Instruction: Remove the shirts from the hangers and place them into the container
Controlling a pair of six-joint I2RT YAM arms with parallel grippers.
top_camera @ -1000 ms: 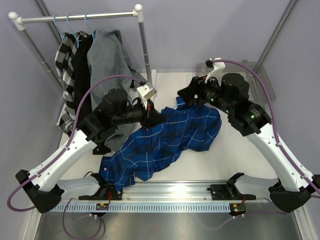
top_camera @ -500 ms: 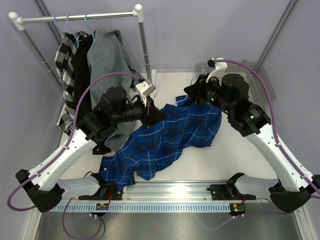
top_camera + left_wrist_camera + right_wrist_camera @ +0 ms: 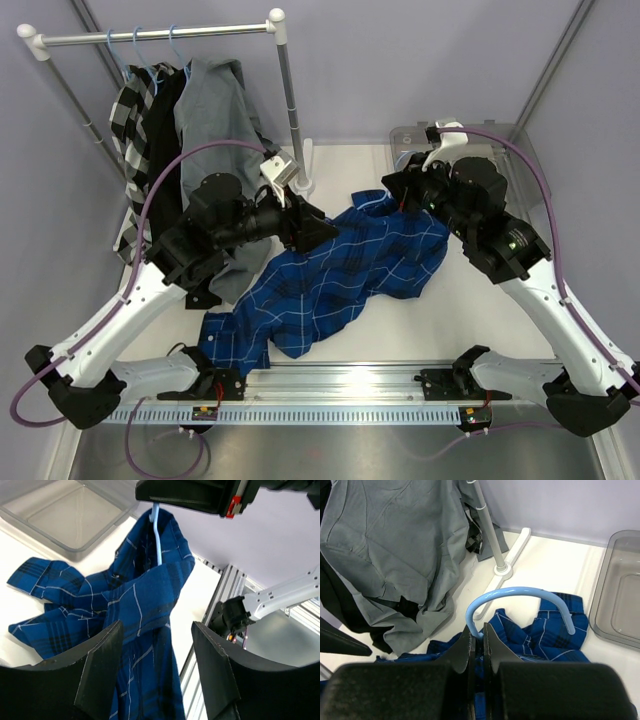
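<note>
The container (image 3: 75,517) stands just beside the blue plaid shirt (image 3: 135,610) lying outside it.

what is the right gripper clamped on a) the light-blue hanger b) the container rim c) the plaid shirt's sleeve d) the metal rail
a: in the right wrist view the right gripper is shut on the light-blue hanger, just below its hook.

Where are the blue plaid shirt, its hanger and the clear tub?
Blue plaid shirt (image 3: 340,270): overhead view, middle of the spread cloth.
Hanger (image 3: 512,591): right wrist view, top of its curved hook.
Clear tub (image 3: 70,512): left wrist view, its bare floor.
</note>
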